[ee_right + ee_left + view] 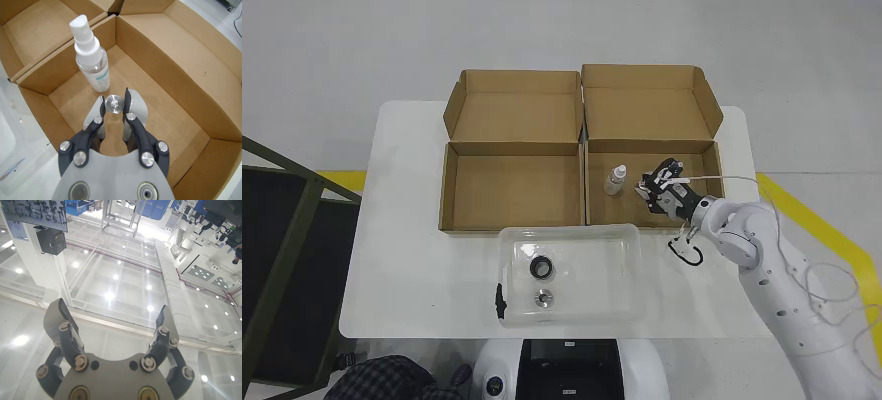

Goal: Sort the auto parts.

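– Metal disc (114, 104): where does it sit right now?
– It is pinched across its rim by the right gripper (114, 106), flat face turned toward the wrist, at the right cardboard box (160, 62). Whether it rests on the box floor or hangs above it, I cannot tell.
– Start nearest the robot, then.
– At 6 o'clock on the tabletop (402, 260) lies the clear plastic bin (612, 290). It holds a black ring (541, 268) and a second round metal part (544, 297), with the ring on the 12 o'clock side of the pair. Beyond the bin, toward 12 o'clock, the left cardboard box (512, 190) and the right one stand open side by side.
– And the one relation that matters?
– The spray bottle (94, 62). It stands upright in that box, at about 9 o'clock from the gripper in the top view. Bare cardboard lies toward 3 o'clock. My judgement is that the fingers (129, 100) need only part to release the disc there, but a drift toward 9 o'clock could tip the bottle.
– The other arm?
– The left gripper (112, 306) points at the ceiling, its jaws spread wide with nothing between them. The right arm is the one placed for this box, and the two parts in the bin are not yet sorted.
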Tool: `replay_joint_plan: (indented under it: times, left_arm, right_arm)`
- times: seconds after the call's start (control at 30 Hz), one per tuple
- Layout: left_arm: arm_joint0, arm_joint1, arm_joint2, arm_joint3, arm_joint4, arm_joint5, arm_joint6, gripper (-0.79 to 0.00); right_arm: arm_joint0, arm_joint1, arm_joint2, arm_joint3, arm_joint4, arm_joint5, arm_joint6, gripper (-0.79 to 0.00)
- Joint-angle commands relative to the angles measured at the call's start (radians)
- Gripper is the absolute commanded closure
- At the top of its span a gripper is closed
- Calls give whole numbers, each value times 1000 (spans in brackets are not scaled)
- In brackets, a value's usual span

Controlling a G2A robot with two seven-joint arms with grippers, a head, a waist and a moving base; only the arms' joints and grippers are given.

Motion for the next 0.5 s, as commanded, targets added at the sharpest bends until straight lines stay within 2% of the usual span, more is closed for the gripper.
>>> replay_joint_plan:
  times: [0.0,0.13,0.2,0.37,0.4,0.47]
  left_arm:
    - [0,0,0,0,0,0,0,-785]
    - [0,0,0,0,0,0,0,-785]
    - [0,0,0,0,0,0,0,-785]
    - [0,0,0,0,0,0,0,-785]
    - [0,0,0,0,0,0,0,-785]
    - [0,0,0,0,0,0,0,-785]
  right_arm:
    - [6,-3,-11,7,-14,12,5,0]
    - [16,-7,-26,19,-35,25,15,-22]
    - [19,-9,-34,24,-43,30,17,-71]
    - [27,-14,-52,33,-55,37,23,-77]
    - [29,-15,-55,33,-59,39,26,-99]
    - [32,-17,-60,35,-66,44,28,-200]
